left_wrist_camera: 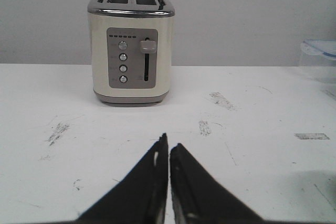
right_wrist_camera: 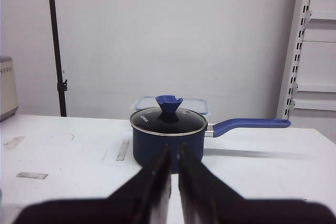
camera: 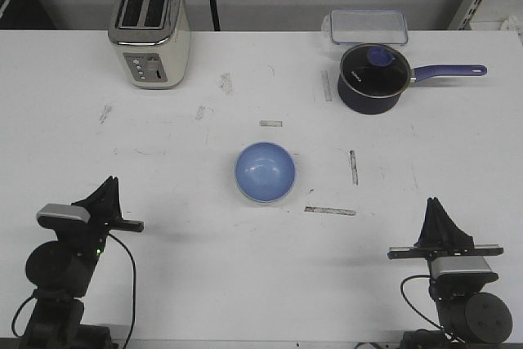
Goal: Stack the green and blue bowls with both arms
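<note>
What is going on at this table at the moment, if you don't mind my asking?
Nothing is being handled right now. The left gripper and the right gripper both sit at the near edge of the table, jaws nearly closed and empty. A blue bowl stands alone mid-table; whether a green bowl lies nested beneath it cannot be told, and none shows elsewhere. A toaster, a lidded saucepan and a clear container stand along the far side.

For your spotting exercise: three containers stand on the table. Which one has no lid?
The blue bowl at the table's centre. The navy saucepan wears a glass lid, and the clear box behind it is lidded too.
</note>
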Controlling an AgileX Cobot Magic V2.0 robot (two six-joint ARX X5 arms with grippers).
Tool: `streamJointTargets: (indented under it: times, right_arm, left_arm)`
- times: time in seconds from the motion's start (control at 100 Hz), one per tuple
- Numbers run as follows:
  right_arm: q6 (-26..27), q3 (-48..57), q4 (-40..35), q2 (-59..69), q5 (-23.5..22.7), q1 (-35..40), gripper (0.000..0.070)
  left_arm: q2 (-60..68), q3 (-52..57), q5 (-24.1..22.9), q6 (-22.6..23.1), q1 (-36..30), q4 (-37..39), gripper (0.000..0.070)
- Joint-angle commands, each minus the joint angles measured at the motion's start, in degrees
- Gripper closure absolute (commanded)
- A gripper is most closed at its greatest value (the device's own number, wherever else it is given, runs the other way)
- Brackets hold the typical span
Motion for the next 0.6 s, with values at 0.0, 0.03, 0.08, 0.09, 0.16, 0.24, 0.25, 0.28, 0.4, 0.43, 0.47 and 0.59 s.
streamJointTargets:
  times: [0.0, 0.03, 0.08, 0.09, 0.16, 0.24, 0.25, 0.28, 0.4, 0.43, 0.47, 0.59]
  right_arm:
    - [-0.07, 0.33, 0.57, -0.13, 0.00, -0.11, 0.0685]
    - [-0.07, 0.33, 0.57, -0.13, 0.02, -0.11, 0.0685]
    - [-0.07, 0.33, 0.57, -0.13, 0.00, -0.11, 0.0685]
    - [-0.07, 0.33, 0.57, -0.13, 0.02, -0.11, 0.0685]
    - [-0.07, 0.33, 0.57, -0.13, 0.02, -0.11, 0.0685]
    - [-0.07, 0.33, 0.57, -0.13, 0.00, -0.11, 0.0685]
    - [-0.07, 0.33, 0.57, -0.13, 0.02, -0.11, 0.0685]
    - [-0.07, 0.33, 0.57, -0.13, 0.00, -0.11, 0.0685]
    - [-0.07, 0.33, 0.57, -0.13, 0.00, -0.11, 0.0685]
    - [-0.07, 0.33, 0.57, -0.13, 0.02, -0.11, 0.0685]
    - [-0.07, 0.33, 0.57, -0.13, 0.00, -0.11, 0.0685]
    - [-0.07, 0.33, 0.59, -0.13, 0.02, -0.11, 0.0685]
  left_arm:
    - [-3.10, -1.36, -0.35, 0.92, 0.11, 0.59, 0.0698]
    - [-4.70, -1.97, -0.35, 0.92, 0.11, 0.13, 0.0698]
    - [-7.15, -2.34, -0.35, 0.92, 0.11, -1.60, 0.0697]
    - [-7.58, -2.34, -0.35, 0.90, 0.11, -2.12, 0.0697]
    - [-10.40, -2.34, -0.33, 0.90, 0.11, -4.46, 0.0698]
    - [-12.57, -2.34, -0.33, 0.90, 0.11, -6.12, 0.0698]
    - [-12.81, -2.34, -0.33, 0.90, 0.11, -6.21, 0.0698]
    - [-13.22, -2.34, -0.31, 0.90, 0.11, -6.40, 0.0698]
    - [-14.67, -2.32, -0.31, 0.90, 0.11, -6.62, 0.0698]
    - [-14.88, -2.34, -0.31, 0.90, 0.11, -6.62, 0.0698]
    - [-14.97, -2.32, -0.31, 0.90, 0.11, -6.60, 0.0698]
    - [-15.02, -2.32, -0.31, 0.90, 0.11, -6.69, 0.0698]
